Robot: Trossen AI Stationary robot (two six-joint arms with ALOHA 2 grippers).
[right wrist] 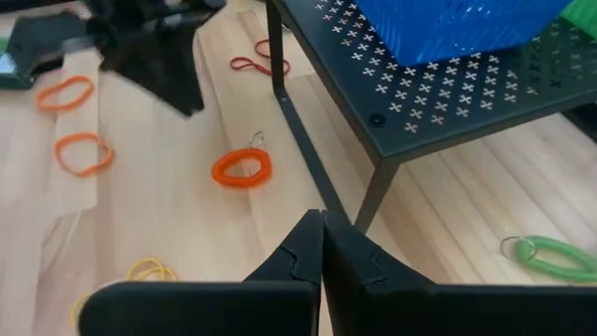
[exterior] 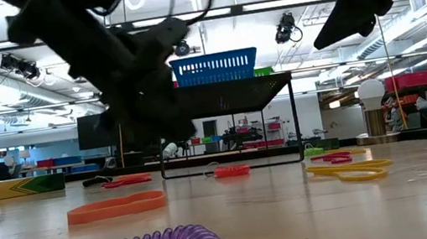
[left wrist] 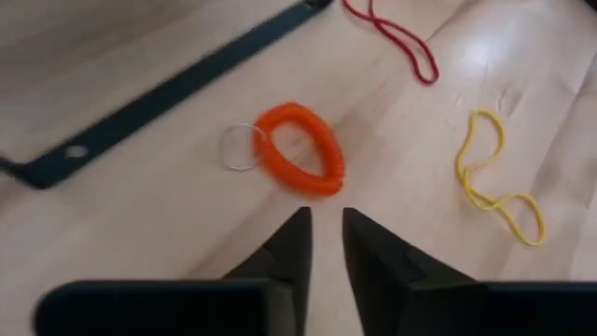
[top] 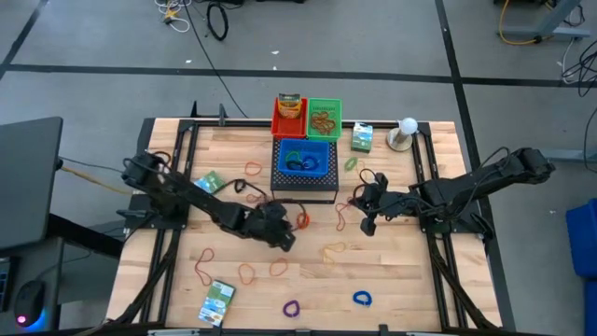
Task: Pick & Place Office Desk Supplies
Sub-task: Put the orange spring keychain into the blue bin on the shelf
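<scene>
The wooden table (top: pixel 392 280) carries a black perforated stand (top: pixel 305 183) at its middle back, and a white ball on a stand (top: pixel 405 132) is near the back right corner. Many thin rubber bands (top: pixel 248 273) lie spread on the wood, with an orange coil loop (left wrist: pixel 300 149) just in front of the stand, and a purple loop (top: pixel 292 307) and a blue loop (top: pixel 362 299) near the front. Three green-white boxes (top: pixel 216 301) also lie flat on the table.

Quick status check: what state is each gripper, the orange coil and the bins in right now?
Left gripper: fingers slightly apart, empty, just short of the orange coil.
Right gripper: fingers shut, empty, beside the black stand.
Orange coil loop: flat on the table, not gripped, key ring attached.
Blue basket: on the black perforated stand, holding coloured loops.
Green bin: holding rubber bands.
</scene>
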